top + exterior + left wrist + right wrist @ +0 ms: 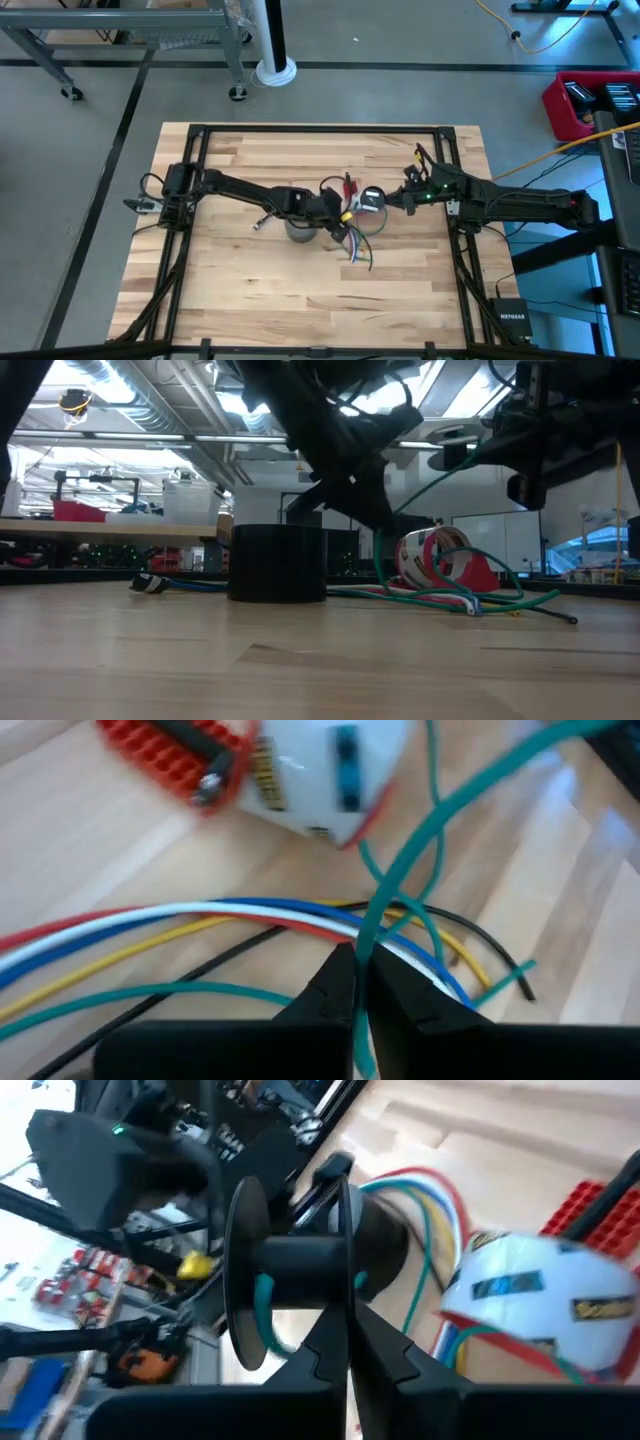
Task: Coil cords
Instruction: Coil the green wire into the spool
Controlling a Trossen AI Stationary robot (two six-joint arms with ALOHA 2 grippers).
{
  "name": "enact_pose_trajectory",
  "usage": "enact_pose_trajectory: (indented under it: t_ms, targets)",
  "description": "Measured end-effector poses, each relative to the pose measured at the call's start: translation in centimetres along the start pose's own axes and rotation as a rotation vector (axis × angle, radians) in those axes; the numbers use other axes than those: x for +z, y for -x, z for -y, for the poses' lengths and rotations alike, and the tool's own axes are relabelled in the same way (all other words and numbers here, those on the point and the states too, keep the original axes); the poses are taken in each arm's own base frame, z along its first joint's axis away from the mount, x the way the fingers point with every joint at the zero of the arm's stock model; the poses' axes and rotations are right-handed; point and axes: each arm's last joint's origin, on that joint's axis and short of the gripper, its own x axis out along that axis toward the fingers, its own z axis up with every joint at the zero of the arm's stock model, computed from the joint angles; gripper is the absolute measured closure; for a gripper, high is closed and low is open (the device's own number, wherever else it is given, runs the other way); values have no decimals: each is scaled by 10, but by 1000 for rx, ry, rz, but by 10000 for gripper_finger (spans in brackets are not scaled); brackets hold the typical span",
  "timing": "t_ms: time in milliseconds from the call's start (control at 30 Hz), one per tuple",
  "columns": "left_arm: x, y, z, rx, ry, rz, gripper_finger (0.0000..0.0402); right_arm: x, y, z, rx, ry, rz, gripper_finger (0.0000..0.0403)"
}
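Item: thin green cord [400,870], mid-counter, pinched for coiling.
You see left gripper [357,982] jaws pinching it; right gripper [348,1342] jaws pressed together, steadying the black plastic spool [300,1265].

green cord [400,870] (others blue, white, yellow, red, black).

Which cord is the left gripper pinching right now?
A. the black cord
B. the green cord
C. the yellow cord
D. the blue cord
B: in the left wrist view the left gripper is shut on the green cord, which rises from between its fingertips, while the yellow, blue, white, red and black cords lie on the table past them.
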Motion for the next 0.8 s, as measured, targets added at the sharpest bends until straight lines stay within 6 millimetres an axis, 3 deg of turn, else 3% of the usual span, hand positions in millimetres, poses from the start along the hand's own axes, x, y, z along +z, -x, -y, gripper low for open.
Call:
enact_pose_trajectory:
  t_ms: [400, 800]
  targets:
    - [22, -5, -21, 4, 138, 2, 397, -14, 2, 15, -157, -75, -135, 400]
    - [51, -9, -43, -214, 289, -120, 399, -18, 3, 19, -205, -94, -177, 400]
